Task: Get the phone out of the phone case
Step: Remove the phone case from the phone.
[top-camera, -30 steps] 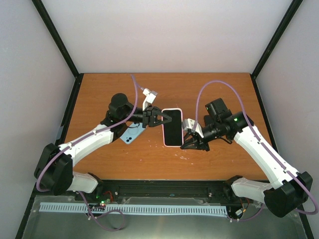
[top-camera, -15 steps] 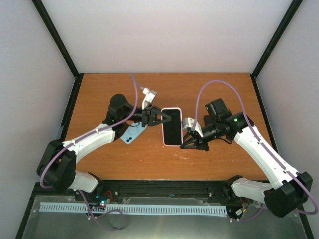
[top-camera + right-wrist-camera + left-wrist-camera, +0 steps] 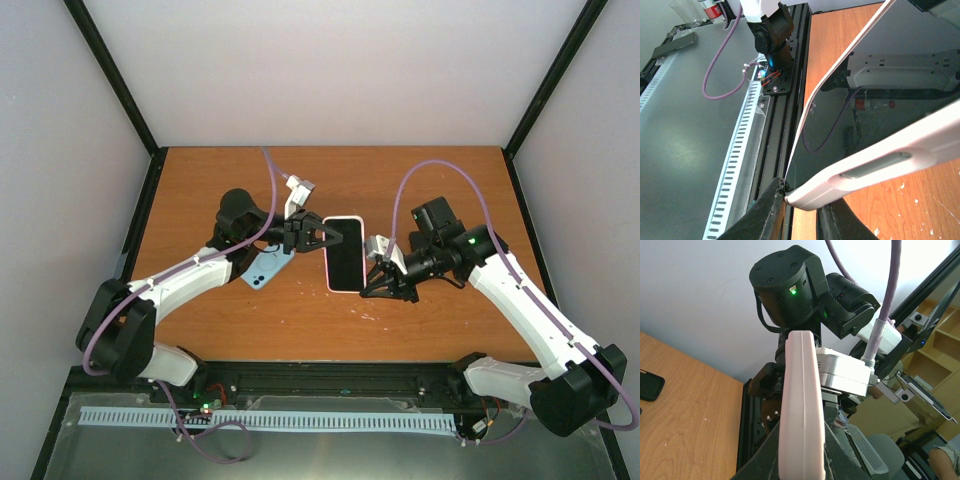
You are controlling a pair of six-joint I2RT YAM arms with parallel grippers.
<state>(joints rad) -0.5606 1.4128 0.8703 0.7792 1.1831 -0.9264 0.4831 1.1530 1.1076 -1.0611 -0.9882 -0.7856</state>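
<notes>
The phone (image 3: pixel 344 252), in its pink phone case (image 3: pixel 880 165), hangs above the table (image 3: pixel 430 320) between the grippers. The left gripper (image 3: pixel 333 236) pinches one long edge and the right gripper (image 3: pixel 367 268) the opposite edge. A light blue case (image 3: pixel 266 272) lies just behind the left gripper (partly under that arm).

I see the wooden table (image 3: pixel 200 190) with a light blue case (image 3: pixel 268 268) lying flat just below and behind my left gripper (image 3: pixel 332 236). White flecks (image 3: pixel 372 316) dot the wood near the right gripper (image 3: pixel 373 268).
</notes>
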